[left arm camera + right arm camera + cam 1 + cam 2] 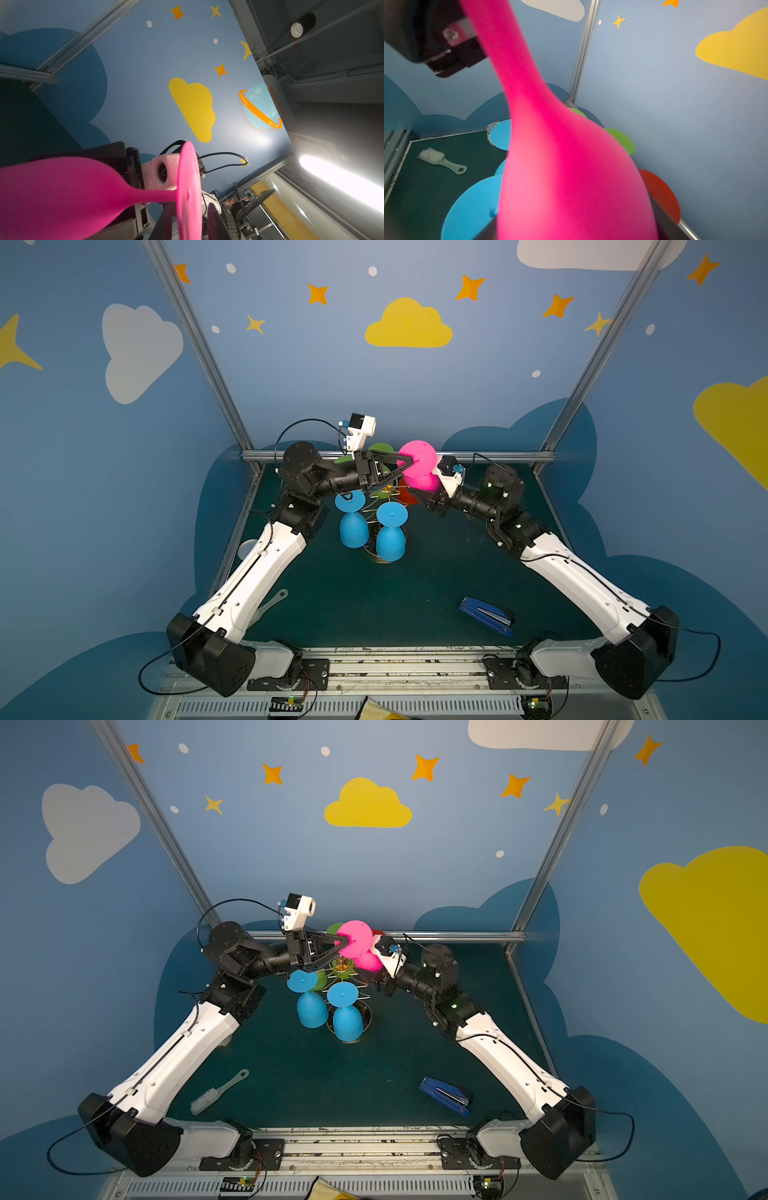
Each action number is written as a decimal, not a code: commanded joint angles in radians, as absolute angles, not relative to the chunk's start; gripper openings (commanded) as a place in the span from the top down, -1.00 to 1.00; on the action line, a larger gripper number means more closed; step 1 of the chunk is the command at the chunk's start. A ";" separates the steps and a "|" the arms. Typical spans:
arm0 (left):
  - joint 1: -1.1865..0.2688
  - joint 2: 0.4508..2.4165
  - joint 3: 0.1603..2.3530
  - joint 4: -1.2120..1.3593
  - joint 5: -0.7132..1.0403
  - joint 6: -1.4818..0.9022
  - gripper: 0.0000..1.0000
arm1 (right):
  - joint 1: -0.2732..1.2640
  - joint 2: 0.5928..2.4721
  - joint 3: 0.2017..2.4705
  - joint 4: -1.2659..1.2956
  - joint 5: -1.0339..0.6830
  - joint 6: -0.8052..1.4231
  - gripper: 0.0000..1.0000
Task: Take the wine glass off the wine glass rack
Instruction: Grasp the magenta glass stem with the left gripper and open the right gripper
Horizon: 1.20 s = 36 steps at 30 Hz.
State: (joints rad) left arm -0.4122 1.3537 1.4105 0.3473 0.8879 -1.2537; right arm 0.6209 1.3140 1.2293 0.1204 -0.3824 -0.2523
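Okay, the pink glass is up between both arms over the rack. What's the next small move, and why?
Probably close the right gripper firmly on the bowl of the pink glass before the left gripper backs off. The glass hangs above the rack, left jaws at its base, right jaws around its bowl, and a firm hold by either isn't clear.

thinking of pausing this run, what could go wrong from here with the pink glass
1. The pink glass is off its hook, over the rack, with both grippers at it. If the left gripper at the base lets go before the right gripper has a firm hold, the glass could drop onto the blue glasses.
2. The right gripper flanks the rounded, tapering bowl, which may slip out.
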 commanded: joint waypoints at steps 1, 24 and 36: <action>-0.391 1.329 1.402 0.316 0.876 -1.175 -0.15 | 0.626 1.257 1.278 0.036 -0.319 -0.184 0.07; -0.606 1.238 1.162 0.439 0.187 0.433 -0.22 | 0.668 1.155 1.505 -0.760 -0.056 -0.019 0.26; -0.622 1.245 1.164 0.421 0.304 0.496 -0.03 | 0.747 1.227 1.547 -0.799 -0.042 -0.019 0.29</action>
State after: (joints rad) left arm -0.6170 1.2491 1.1500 0.4091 0.2676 0.4610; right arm 0.7303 1.2167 1.5101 -0.7822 -0.0570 -0.0257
